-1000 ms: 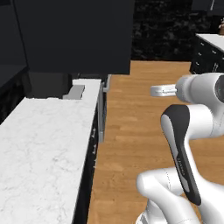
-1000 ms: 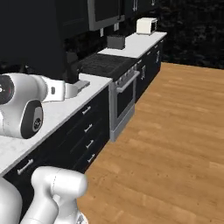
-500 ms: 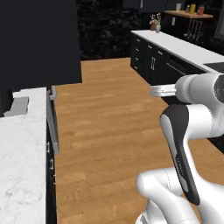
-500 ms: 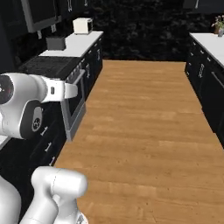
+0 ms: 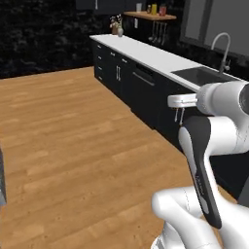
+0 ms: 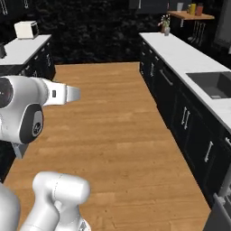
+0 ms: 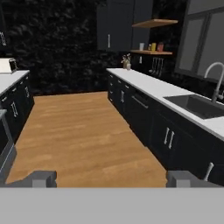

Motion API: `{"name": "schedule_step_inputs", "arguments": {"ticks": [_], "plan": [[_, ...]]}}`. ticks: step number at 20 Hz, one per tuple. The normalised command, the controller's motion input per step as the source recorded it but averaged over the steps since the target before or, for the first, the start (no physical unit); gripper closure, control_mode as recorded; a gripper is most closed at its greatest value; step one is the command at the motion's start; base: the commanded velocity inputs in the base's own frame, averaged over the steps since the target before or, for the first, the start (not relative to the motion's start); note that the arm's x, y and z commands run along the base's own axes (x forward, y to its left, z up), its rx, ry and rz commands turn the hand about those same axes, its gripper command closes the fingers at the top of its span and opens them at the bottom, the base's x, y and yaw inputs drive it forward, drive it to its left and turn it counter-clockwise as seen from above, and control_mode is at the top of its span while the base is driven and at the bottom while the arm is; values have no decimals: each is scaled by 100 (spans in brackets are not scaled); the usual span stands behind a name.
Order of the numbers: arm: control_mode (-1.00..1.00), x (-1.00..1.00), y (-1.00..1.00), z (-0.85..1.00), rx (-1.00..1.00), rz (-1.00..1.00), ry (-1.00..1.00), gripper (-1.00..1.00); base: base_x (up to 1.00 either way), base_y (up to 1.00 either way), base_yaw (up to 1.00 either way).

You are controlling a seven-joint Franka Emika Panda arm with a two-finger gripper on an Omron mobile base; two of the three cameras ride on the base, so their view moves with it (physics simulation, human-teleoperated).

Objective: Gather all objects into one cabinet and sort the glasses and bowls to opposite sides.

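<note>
Cabinet: black wall cabinet (image 7: 117,25) with a slim white bar handle (image 7: 109,41), hung high at the far end of the aisle, just left of a wooden shelf (image 7: 154,22). Door appears closed. Well apart from the hand.
Cups and bowl: I see four small items in a row on the lower wooden shelf (image 7: 152,52), one pale (image 7: 142,46), one dark brown, one yellowish (image 7: 153,47), one reddish (image 7: 160,46). They are too small for me to say whether these are the cups. I cannot pick out the bowl.
Gripper: in the hand view the gripper (image 7: 113,179) has its two fingertips (image 7: 41,178) standing far apart at the bottom edge. Jaws wide open, nothing between them, only the floor beyond.
Arm: raised in front of the base, hand pointing down the aisle.
Floor: wood plank floor (image 7: 83,131), running between the two counter runs.
Right run: white counter (image 7: 148,85) over black base cabinets, with a sink (image 7: 197,106) and a curved faucet (image 7: 213,81) on the near part.
Far end of counter: small vase of flowers (image 7: 127,62), near the wall below the shelves.
Left run: white boxy appliance (image 7: 6,65) on a white top.
</note>
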Motion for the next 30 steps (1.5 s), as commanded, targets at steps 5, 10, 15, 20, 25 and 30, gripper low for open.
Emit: {"name": "schedule_step_inputs", "arguments": {"ticks": [5,10,15,20,25,30], "plan": [[100,0,0,0,0,0,0,-100,100,-66,-13],[100,0,0,0,0,0,0,-100,100,-2,0],[100,0,0,0,0,0,0,-100,100,6,0],[100,0,0,0,0,0,0,-100,100,-3,0],[100,0,0,0,0,0,0,-100,100,-2,0],[100,0,0,0,0,0,0,-100,100,0,0]]}}
